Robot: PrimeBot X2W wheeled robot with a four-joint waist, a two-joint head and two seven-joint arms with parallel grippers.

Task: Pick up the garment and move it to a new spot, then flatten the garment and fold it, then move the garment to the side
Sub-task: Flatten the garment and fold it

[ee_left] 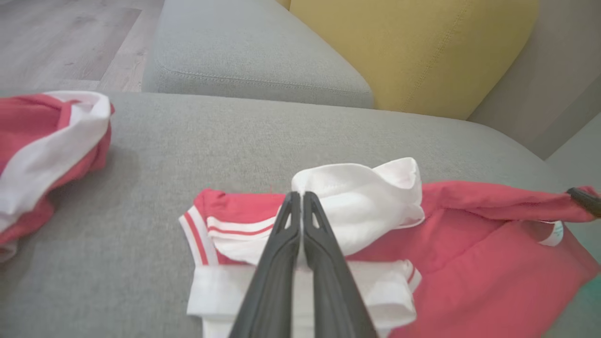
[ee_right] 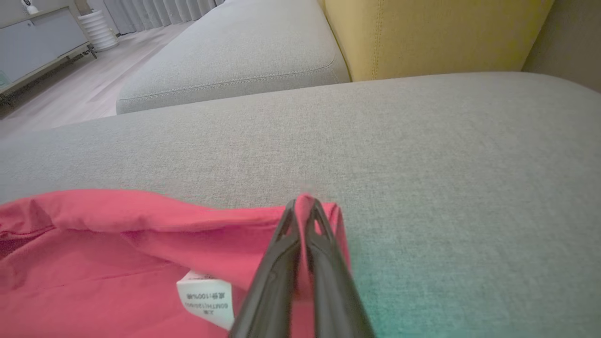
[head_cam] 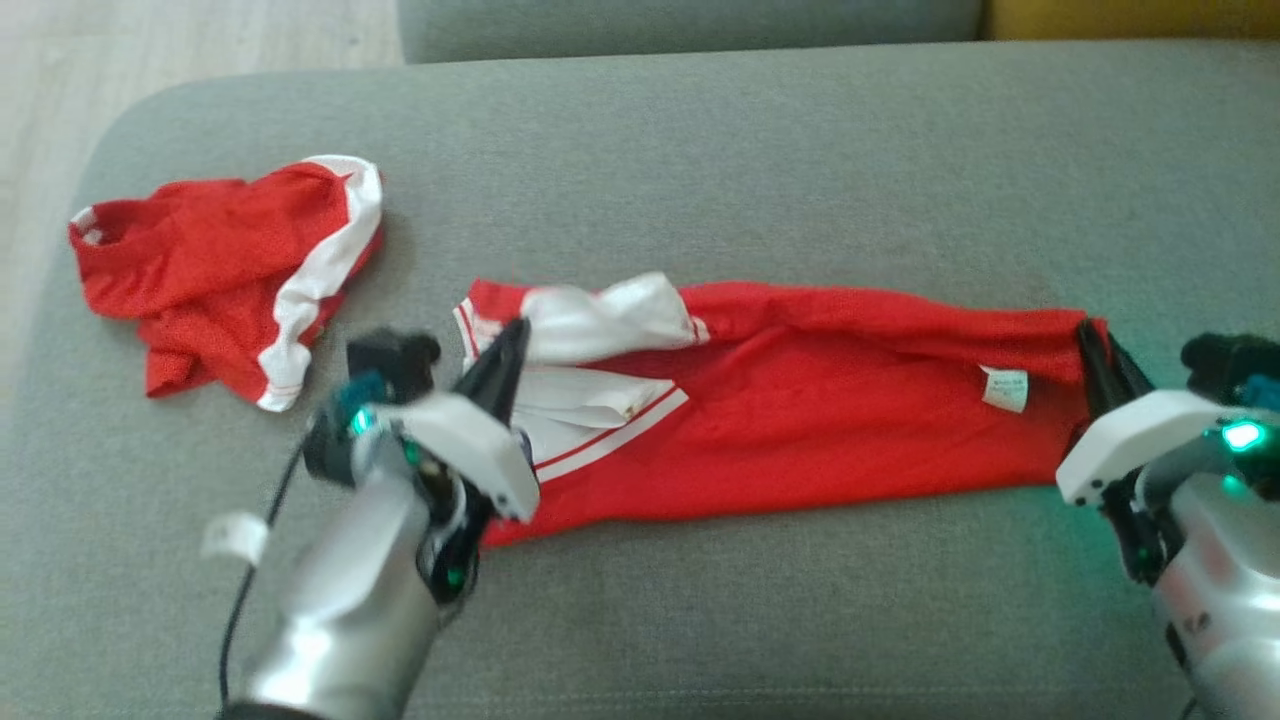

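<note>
Jaws of the left gripper [head_cam: 515, 335] are seen pressed together on the white sleeve fold [head_cam: 610, 320] of the garment [head_cam: 820, 420], with a sliver of white cloth between them in the left wrist view. Jaws of the right gripper [head_cam: 1088, 335] are clamped on the opposite red corner, and cloth is pinched at their tips. The red garment is stretched between the two grippers, lying across the middle of the grey sofa seat [head_cam: 700, 180], with a white label [head_cam: 1004, 388] showing near its right end. A second red and white piece of clothing [head_cam: 200, 270] is bunched well apart on the seat's left. A yellow cushion [ee_left: 413, 51] and wooden floor [head_cam: 150, 50] are seen beyond.
</note>
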